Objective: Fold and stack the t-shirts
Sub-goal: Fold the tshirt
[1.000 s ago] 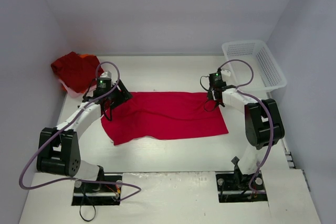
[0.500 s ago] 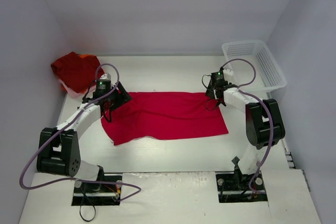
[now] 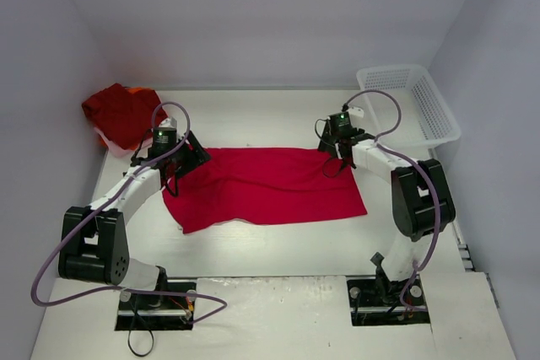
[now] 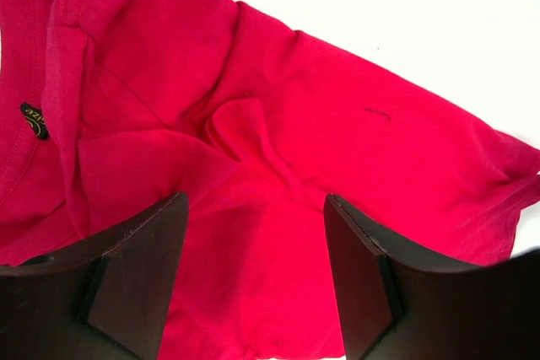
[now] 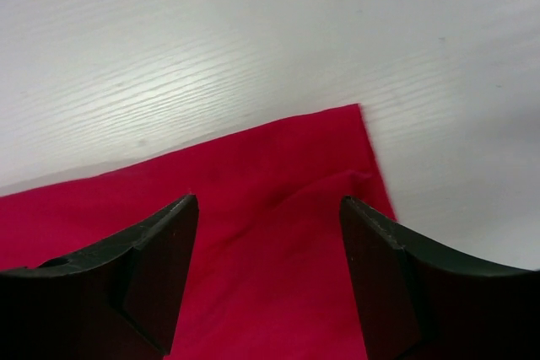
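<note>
since a second ago the right gripper (image 3: 337, 146) has moved a little to the left near the far right corner of the spread bright red cotton t-shirt (image 3: 266, 187), while the left gripper (image 3: 180, 158) has hardly shifted. both now stand with jaws wide and nothing between them: the right wrist view shows the shirt's corner lying flat under the gap, the left wrist view shows rumpled sleeve cloth and a small black neck label (image 4: 33, 120). the shirt lies in the middle of the white table (image 3: 270, 115), between the two arms, well apart from the crumpled heap of darker red shirts (image 3: 122, 111) at the far left and the white plastic mesh basket (image 3: 439, 115) at the far right. its long axis runs left to right, and we judge the neck end points left, the hem right. we take it that a fold is being set up; to do it well we should pinch both ends together, catch every layer, smooth the left wrinkles first, and lift evenly so the edges stay square.
</note>
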### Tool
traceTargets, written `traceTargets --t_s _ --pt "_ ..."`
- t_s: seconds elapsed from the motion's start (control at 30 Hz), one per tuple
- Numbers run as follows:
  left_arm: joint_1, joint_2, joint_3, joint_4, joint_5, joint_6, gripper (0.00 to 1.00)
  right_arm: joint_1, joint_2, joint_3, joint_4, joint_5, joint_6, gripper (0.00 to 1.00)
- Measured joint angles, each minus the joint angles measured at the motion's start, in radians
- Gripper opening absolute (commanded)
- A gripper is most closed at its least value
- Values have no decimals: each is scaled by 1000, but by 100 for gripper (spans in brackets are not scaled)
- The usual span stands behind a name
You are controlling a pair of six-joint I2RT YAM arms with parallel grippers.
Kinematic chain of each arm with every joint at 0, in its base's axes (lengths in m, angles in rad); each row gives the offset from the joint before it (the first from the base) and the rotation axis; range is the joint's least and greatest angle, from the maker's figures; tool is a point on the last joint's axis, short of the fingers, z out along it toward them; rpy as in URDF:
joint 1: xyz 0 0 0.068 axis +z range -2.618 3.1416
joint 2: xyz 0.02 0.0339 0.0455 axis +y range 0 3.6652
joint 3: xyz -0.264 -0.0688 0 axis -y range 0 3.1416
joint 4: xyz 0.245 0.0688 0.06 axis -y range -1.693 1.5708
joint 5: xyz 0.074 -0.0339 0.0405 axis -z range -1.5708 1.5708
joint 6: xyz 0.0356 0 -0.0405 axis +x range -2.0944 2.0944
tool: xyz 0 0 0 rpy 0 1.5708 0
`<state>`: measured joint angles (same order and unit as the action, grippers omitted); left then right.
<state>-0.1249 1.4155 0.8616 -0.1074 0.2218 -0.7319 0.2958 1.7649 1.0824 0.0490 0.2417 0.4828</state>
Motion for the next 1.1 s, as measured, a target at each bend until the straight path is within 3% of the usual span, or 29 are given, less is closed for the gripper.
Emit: traceTargets --t_s 0.27,0.6,1.1 --pt "0 0 -6 0 2 0 60 114 6 27 7 -35 19 64" --pt "0 9 -8 16 3 -1 60 123 83 -26 57 -66 48 64" --pt "0 223 84 107 49 -17 60 123 83 -41 103 -66 64 64"
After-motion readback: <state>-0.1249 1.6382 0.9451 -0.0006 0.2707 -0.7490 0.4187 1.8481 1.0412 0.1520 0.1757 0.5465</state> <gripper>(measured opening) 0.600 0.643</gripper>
